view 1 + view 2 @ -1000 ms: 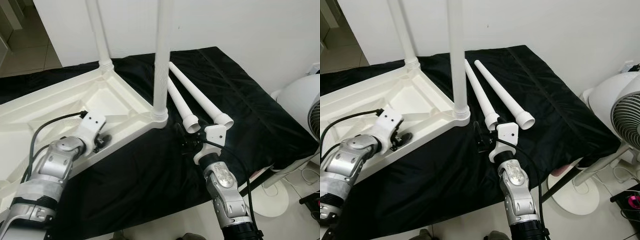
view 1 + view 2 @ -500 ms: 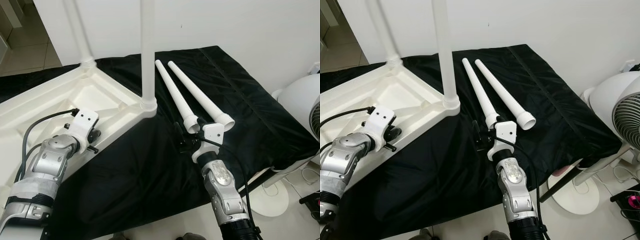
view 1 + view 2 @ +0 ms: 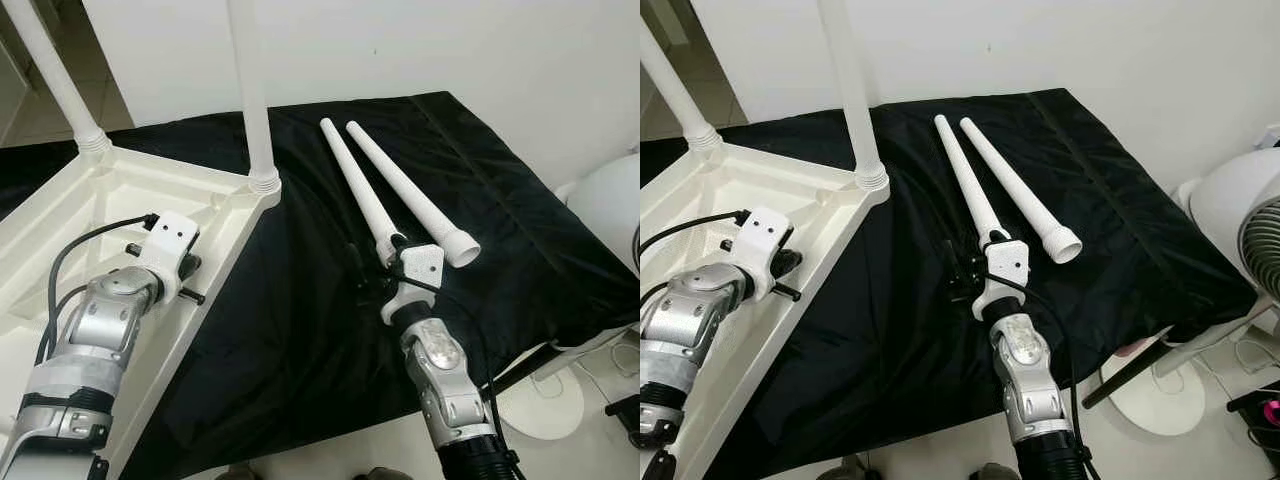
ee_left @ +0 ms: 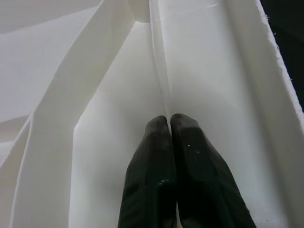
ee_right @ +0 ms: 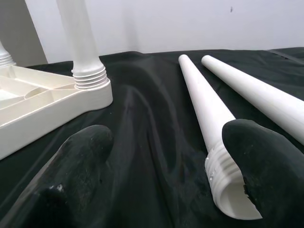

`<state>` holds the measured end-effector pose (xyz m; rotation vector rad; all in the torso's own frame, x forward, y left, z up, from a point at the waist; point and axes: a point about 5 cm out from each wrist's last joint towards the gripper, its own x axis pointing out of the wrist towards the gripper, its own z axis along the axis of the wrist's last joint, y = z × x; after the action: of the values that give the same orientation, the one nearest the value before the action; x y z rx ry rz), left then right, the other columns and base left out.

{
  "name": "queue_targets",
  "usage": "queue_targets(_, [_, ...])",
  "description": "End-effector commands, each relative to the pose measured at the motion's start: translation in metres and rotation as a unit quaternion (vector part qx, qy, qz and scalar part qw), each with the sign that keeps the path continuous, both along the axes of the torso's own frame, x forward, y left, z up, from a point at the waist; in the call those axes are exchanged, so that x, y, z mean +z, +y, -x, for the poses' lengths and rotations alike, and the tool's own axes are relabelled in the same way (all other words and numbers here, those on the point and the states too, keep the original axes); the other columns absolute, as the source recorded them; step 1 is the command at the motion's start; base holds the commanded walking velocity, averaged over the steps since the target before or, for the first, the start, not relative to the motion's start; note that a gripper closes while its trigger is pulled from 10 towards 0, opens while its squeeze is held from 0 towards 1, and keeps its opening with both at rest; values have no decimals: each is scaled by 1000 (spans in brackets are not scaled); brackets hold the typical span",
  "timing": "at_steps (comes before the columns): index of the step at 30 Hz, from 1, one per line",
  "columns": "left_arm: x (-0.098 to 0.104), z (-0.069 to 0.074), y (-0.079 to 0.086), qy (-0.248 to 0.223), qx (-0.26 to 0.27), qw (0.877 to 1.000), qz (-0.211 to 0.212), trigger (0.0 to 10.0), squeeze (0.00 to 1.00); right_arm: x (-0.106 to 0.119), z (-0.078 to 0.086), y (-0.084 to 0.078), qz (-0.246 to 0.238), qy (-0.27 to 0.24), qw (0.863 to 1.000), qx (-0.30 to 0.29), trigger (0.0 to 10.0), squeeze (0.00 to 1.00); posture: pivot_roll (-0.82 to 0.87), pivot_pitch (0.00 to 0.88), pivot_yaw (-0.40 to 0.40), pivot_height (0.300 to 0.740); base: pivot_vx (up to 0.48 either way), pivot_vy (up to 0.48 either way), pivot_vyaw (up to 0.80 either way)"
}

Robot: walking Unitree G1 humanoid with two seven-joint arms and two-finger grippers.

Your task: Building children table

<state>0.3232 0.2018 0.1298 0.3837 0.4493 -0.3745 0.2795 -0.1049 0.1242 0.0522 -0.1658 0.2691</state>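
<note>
The white children's table top [image 3: 110, 200] lies upside down on a black cloth, with two white legs [image 3: 250, 90] [image 3: 55, 80] standing screwed into its far corners. My left gripper [image 4: 170, 118] is shut on a thin rib inside the table top, near its right edge. Two loose white legs [image 3: 355, 185] [image 3: 410, 190] lie side by side on the cloth, wide ends toward me. My right gripper [image 5: 175, 142] is open and low over the cloth. One finger sits beside the threaded end of the nearer loose leg [image 5: 209, 118].
The black cloth [image 3: 300, 330] covers a low surface that ends at a front edge close to me. A white fan [image 3: 1240, 220] stands off the right side on the floor. A white wall runs behind.
The table top has swung left and away with my left gripper still on it, so its near corner leg now stands farther from the loose legs. My right gripper has barely moved.
</note>
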Motion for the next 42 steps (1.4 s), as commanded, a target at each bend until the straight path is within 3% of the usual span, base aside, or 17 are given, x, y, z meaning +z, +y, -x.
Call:
queue_targets(1, [0,0,-3,-22,3,999,-32,10000,0,0,-1,2,-1,-3,1000,0,10000,0,-41,0,61,740,0,0,0])
queue_targets(6, [1,1,-7,-30,-18,999,-31,10000,0,0,-1,2,-1,-3,1000,0,10000,0,-42,0,65,740,0,0,0])
queue_targets(7, [5,1,-9,-36,-19,999,-2,10000,1000,0,-1,2,0,-3,1000,-2,10000,0,-42,0,68,740,0,0,0])
queue_targets(8, [11,0,-12,-50,-27,998,22,10000,1000,0,-1,1,-1,-3,1000,-3,10000,0,-40,0,70,740,0,0,0])
queue_targets(10, [11,0,-12,-50,-27,998,22,10000,1000,0,-1,1,-1,-3,1000,-3,10000,0,-40,0,70,740,0,0,0])
queue_targets(11, [17,-1,-12,-59,-26,997,38,10000,796,0,-1,1,-1,-4,1000,-5,10000,0,-40,0,70,740,0,0,0])
queue_targets(13, [21,-1,-11,-68,-31,996,46,10000,796,0,-2,1,-1,-4,1000,-7,10000,0,-40,0,71,740,0,0,0])
queue_targets(14, [24,-1,-10,-73,-33,995,54,10000,0,0,-2,1,-1,-4,1000,-8,10000,0,-40,0,72,740,0,0,0])
queue_targets(19, [32,-2,-5,-84,-36,994,65,10000,0,0,-4,0,-1,-5,1000,-10,10000,0,-39,0,73,740,0,0,0])
queue_targets(24, [39,1,16,-84,-31,994,58,10000,0,1,-5,-1,0,-7,1000,-12,10000,0,-31,0,70,740,0,0,0])
queue_targets(28, [44,23,46,-72,-59,995,19,10000,0,2,-7,-5,4,-10,1000,-16,10000,0,-25,0,60,740,0,0,0])
queue_targets(33, [45,29,62,-72,-42,997,3,10000,0,3,-8,-6,6,-11,1000,-16,10000,0,-18,0,48,740,0,0,0])
queue_targets(38, [34,53,93,-21,-36,997,-62,10000,0,6,-10,-5,14,-14,1000,-2,10000,0,-4,0,21,740,0,0,0])
queue_targets(41, [35,60,106,-16,-17,997,-76,10000,0,6,-10,-6,17,-13,1000,1,10000,0,-1,0,11,740,0,0,0])
queue_targets(42, [36,64,115,-12,-10,995,-102,10000,0,5,-9,-6,18,-12,1000,3,10000,0,1,0,2,740,0,0,0])
